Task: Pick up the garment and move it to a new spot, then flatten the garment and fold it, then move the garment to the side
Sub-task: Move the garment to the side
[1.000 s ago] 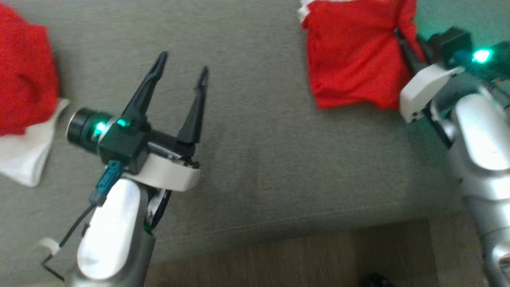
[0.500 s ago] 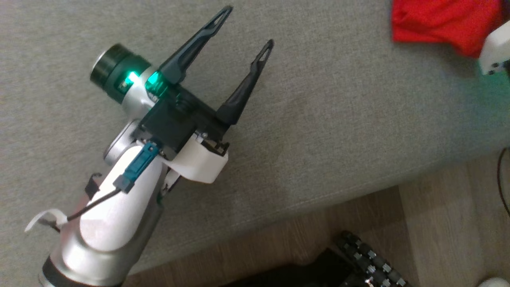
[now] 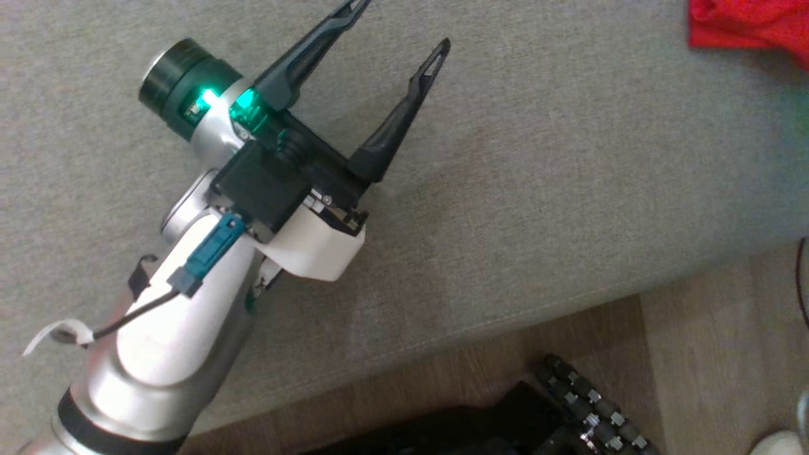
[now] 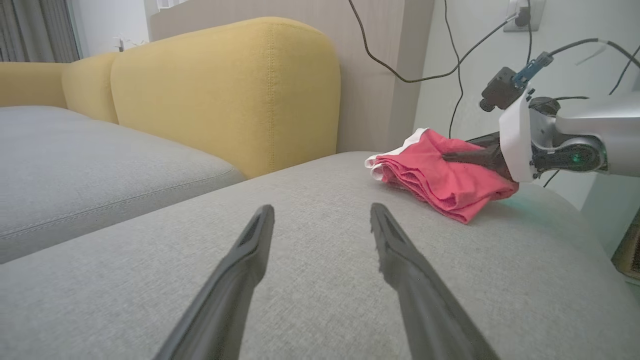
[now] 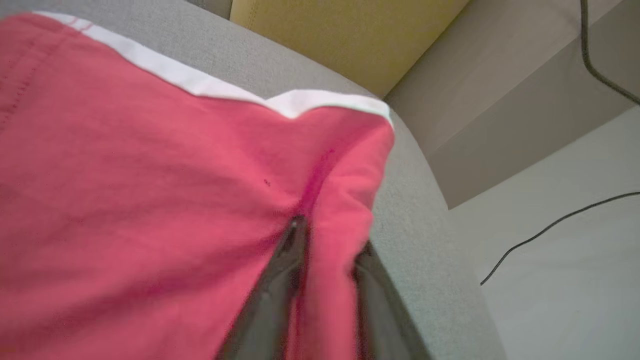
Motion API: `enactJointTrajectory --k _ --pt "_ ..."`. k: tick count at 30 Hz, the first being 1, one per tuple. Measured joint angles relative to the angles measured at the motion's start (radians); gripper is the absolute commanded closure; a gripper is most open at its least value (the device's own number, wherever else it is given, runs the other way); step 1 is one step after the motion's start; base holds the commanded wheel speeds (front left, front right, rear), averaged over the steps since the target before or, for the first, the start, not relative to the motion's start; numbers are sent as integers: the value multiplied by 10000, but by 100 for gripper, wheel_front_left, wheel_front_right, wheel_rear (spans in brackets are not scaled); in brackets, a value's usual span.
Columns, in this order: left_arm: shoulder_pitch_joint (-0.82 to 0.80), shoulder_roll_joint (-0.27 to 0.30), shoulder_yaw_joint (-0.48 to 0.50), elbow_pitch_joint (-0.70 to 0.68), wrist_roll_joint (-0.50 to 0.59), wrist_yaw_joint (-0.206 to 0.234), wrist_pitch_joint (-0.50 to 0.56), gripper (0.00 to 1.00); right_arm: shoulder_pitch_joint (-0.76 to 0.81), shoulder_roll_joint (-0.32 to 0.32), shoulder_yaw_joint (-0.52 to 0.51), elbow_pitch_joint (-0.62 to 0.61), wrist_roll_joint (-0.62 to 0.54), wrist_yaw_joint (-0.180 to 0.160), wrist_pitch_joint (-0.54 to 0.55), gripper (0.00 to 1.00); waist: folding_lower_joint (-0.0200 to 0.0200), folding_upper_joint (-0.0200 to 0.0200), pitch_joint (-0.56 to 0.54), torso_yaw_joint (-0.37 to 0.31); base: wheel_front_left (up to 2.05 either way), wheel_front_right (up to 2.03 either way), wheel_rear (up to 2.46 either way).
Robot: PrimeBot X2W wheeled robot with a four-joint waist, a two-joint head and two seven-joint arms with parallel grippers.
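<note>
Right gripper (image 5: 331, 235): jaws are seen part-way apart with a ridge of red cloth between them. Whether it is pinched or let go cannot be told. Left gripper (image 3: 398, 26): jaws are spread wide, nothing is held, and it is hung above the middle of the grey seat cushion (image 3: 537, 189). The garment (image 4: 440, 175) is laid at the cushion's right end, folded into a compact stack with white trim along one edge.

Judged: pick-up, flattening and folding look done, and the move to the side looks nearly done. To do: cloth to be freed and right arm drawn clear without the stack being dragged open.

Edges: the cushion's rounded right edge is just beside the garment, so little room is offered further right. The wood floor (image 3: 695, 354) is met past the cushion's front edge. The cushion's back is closed by the yellow backrest (image 4: 225, 90). Wide bare cushion is seen between garment and left gripper. Cables (image 4: 400, 75) are hung beyond the cushion's right end.
</note>
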Motion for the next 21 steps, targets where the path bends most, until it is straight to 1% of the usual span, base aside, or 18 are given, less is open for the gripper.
enactJointTrajectory --k 3,7,10,13,21 --pt "4 -19 155 2 -2 0 0 0 26 328 -169 -88 203 2 81 0 0 0 -118 96 0 0 0" --pt "67 -52 280 27 -4 4 0 0 30 389 -173 -428 173 2 -40 0 0 0 -341 178 0 0 0" --pt "269 -205 489 117 -115 82 0 0 46 499 -69 -704 100 0 -174 0 -1 0 -686 271 0 0 0" --pt "668 -372 754 190 -182 219 0 0 124 723 305 -938 167 0 -376 0 -1 0 -1134 390 0 0 0" --pt "1953 -800 1806 412 -351 533 0 0 895 1302 1592 -1331 943 0 -738 0 -1 1 -2578 944 0 0 0"
